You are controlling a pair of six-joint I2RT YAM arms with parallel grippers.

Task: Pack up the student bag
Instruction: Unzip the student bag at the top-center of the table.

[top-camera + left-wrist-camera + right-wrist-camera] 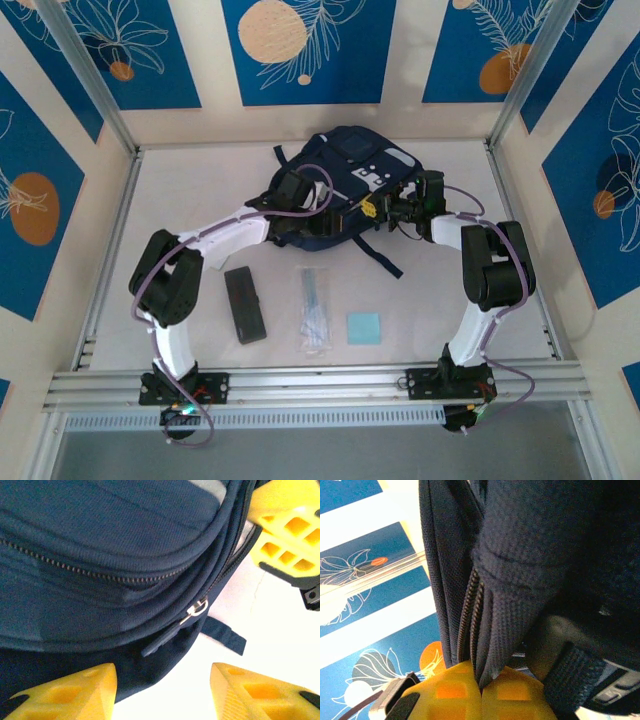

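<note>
The student bag (352,172), dark navy with a grey stripe and white patches, lies at the back middle of the table. My left gripper (322,214) hovers at its near left edge. In the left wrist view the left gripper (162,692) is open, nothing between its yellow fingers (75,690). Just ahead of it are a metal zipper slider (196,609) and a dark pull tab (162,641). My right gripper (370,210) is at the bag's near right side. Seen from its own wrist, the right gripper (489,682) is shut on a fold of the student bag (530,540) beside a zipper line (470,610).
On the near half of the table lie a black pencil case (245,305), a clear packet of pens (315,310) and a light blue pad (363,327). A black strap (385,258) trails from the bag toward the front. Walls enclose the table.
</note>
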